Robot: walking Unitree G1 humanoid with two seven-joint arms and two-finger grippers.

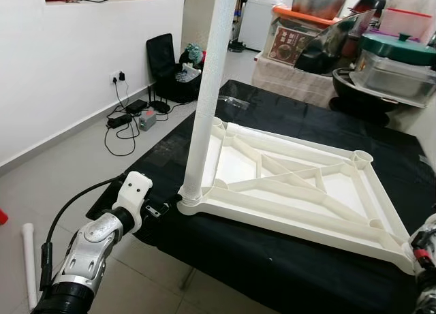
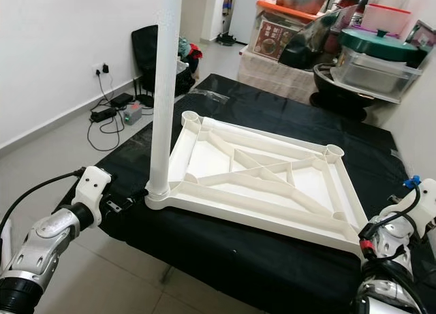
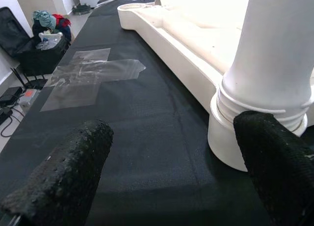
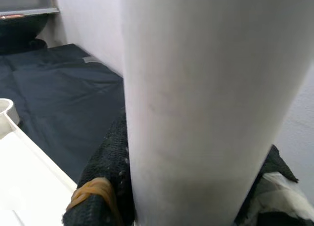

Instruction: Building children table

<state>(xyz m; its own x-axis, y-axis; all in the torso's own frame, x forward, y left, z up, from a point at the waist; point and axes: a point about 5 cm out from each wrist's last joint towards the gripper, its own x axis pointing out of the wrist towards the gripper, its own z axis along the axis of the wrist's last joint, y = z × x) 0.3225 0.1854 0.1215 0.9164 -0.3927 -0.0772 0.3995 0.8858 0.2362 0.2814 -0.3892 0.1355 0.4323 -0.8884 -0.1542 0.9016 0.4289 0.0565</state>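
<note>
The white tabletop (image 1: 293,191) lies upside down on the black-covered table (image 1: 272,259). One white leg (image 1: 208,89) stands upright in its near left corner socket (image 2: 158,197). My left gripper (image 3: 174,133) is open and low at the table's left edge. Its fingers (image 3: 73,172) are wide apart, and one of them is close to that leg's base (image 3: 255,103). My right arm (image 2: 398,225) is at the tabletop's near right corner. The right gripper (image 4: 191,187) is shut on another white leg (image 4: 196,88), seen very close in the right wrist view.
Clear tape is stuck on the black cloth left of the tabletop. A white tube (image 1: 28,259) lies on the floor at the left. Cables and a power strip (image 1: 129,116) sit by the wall. Pots and boxes (image 1: 395,62) crowd the back right.
</note>
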